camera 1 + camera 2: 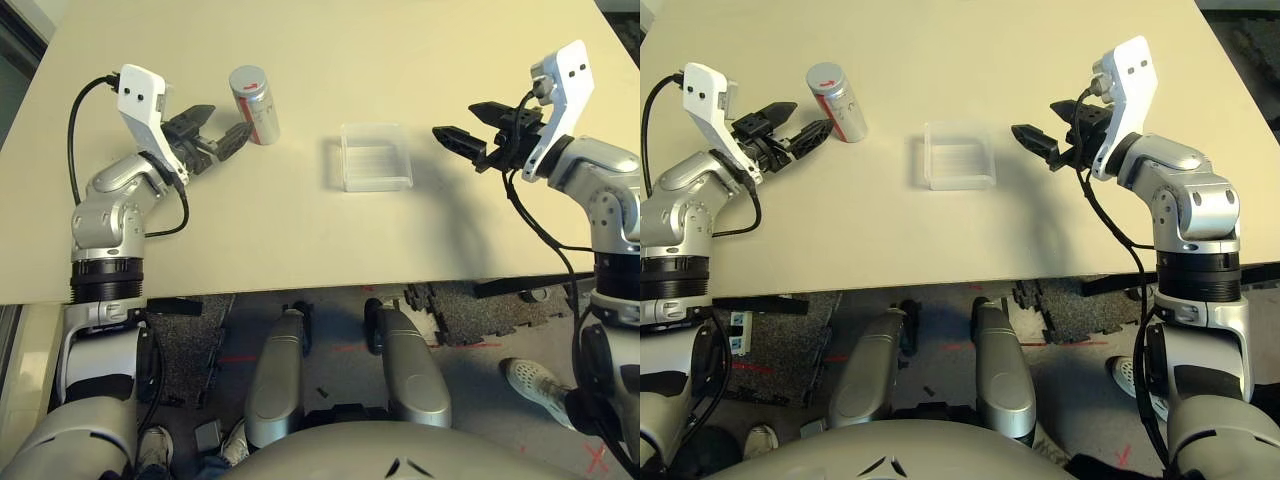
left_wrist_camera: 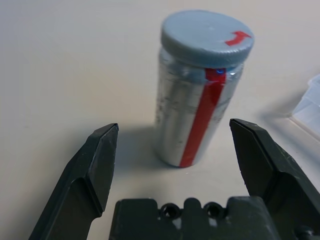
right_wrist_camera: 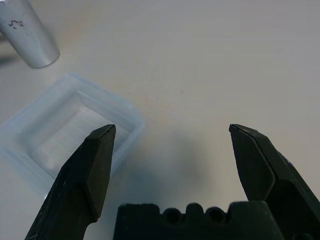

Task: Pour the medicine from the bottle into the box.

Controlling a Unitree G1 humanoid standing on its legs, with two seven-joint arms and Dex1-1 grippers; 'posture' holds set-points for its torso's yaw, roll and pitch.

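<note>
1. The small silver-grey cylindrical bottle [image 1: 254,105], with its red-and-white label, stands upright on the beige table [image 1: 330,230], towards the robot's left side. Its round grey cap with a red arrow mark [image 2: 207,36] is on.
2. The shallow square box of clear plastic with rounded corners [image 1: 375,157] lies flat near the middle of the table, well apart from the bottle and to its right. It is empty.
3. The left gripper [image 1: 221,128] sits just beside the bottle, on the side nearer the robot's left. Its two black fingers are spread wide, wider than the bottle, and do not touch it.
4. The right gripper [image 1: 468,126] hovers to the right of the box, near its far right corner. Its fingers are also spread wide and hold nothing.
</note>
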